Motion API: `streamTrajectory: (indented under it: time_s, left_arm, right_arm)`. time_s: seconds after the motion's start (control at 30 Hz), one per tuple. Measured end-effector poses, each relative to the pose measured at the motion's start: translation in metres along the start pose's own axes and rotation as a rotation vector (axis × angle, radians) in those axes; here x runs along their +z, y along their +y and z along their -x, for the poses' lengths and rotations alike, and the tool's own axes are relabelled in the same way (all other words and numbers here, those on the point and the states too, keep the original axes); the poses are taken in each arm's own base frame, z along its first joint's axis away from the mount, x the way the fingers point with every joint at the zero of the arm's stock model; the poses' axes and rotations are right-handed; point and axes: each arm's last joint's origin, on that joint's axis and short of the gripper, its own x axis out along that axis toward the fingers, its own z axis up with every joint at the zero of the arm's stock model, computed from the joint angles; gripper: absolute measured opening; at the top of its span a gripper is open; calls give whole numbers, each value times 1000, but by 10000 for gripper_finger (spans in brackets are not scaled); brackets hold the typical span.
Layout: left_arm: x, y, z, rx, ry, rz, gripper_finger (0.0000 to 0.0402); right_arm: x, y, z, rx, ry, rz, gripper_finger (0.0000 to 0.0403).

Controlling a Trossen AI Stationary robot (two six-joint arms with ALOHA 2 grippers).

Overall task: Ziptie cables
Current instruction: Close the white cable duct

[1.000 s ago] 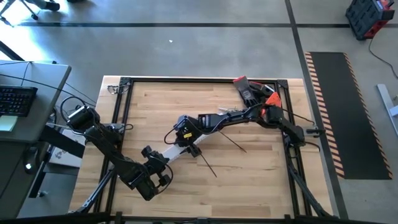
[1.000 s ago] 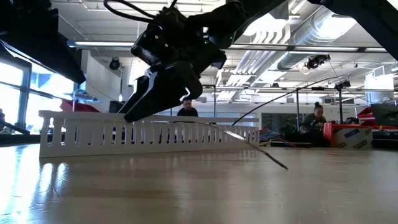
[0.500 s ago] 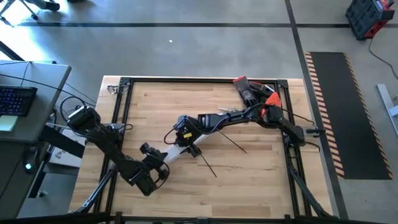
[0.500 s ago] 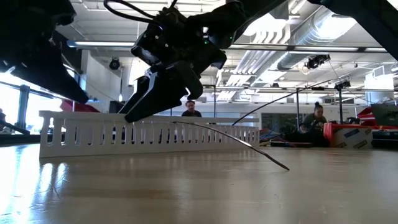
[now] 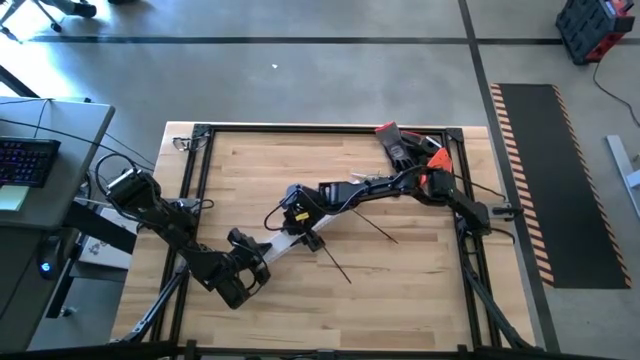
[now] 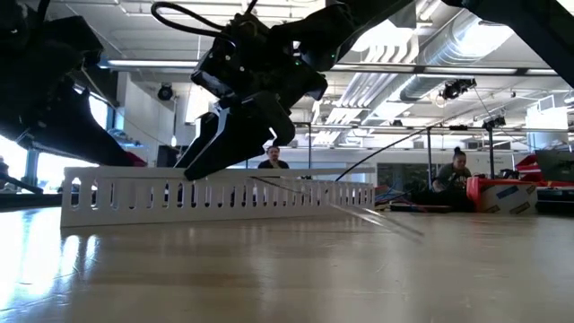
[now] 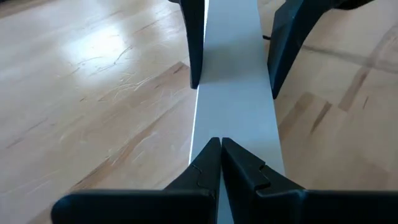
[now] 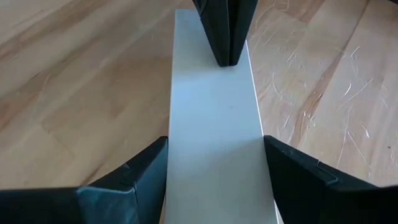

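A white slotted channel [image 5: 280,242] lies on the wooden table between my two grippers. My right gripper [image 5: 300,232] stands over its near-left part, one finger on each side. My left gripper [image 5: 252,258] is shut, with its tips over the channel's flat top [image 7: 236,93] near the near-left end. Two black zipties [image 5: 336,266] [image 5: 378,232] stick out from the channel's right side, one arching up into the air. One shows blurred in the low view [image 6: 381,218]. I cannot pick out the cables in these views. My left gripper's shut fingertips [image 7: 221,148] lie on or just over the channel's flat top [image 8: 217,81], slanting in from the table's near left. I cannot tell whether they touch it. My right gripper holds the channel's two long side walls [image 8: 173,149] between its two fingers [image 8: 134,171], from above and across its length. The channel stands on the table.
A heap of red and black tools [image 5: 410,150] lies at the table's far right corner. A black frame [image 5: 330,128] runs round the table's edge. Bare wood lies near and to the right of the zipties. People sit in the room beyond [image 6: 453,170].
My left gripper has come down and toward the channel's near-left end, and now stands over its top. The ziptie by the channel's right end in the low view has stirred and shows blurred.
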Motion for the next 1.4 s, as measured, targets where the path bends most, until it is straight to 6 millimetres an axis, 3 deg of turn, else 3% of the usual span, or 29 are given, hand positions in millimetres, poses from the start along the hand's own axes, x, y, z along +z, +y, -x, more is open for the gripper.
streamTrajectory:
  time_s: [0.5, 0.8, 1.13, 1.3, 1.4]
  left_arm:
    - [-10, 7, -3, -28, -14, 25, 0]
    - [-14, 6, 2, -49, -14, 21, 0]
    - [-14, 6, 2, -49, -16, 22, 0]
    - [-14, 5, 2, -56, -9, 29, 0]
    - [-14, 5, 2, -55, -9, 29, 0]
  right_arm:
    - [-1, 1, 0, 6, 8, 7, 214]
    - [-21, -2, -19, 71, 8, -14, 214]
    - [-15, -3, -16, 63, 6, -15, 215]
    - [-9, -4, -16, 63, 62, -78, 315]
    - [13, -9, 0, 36, -1, -63, 334]
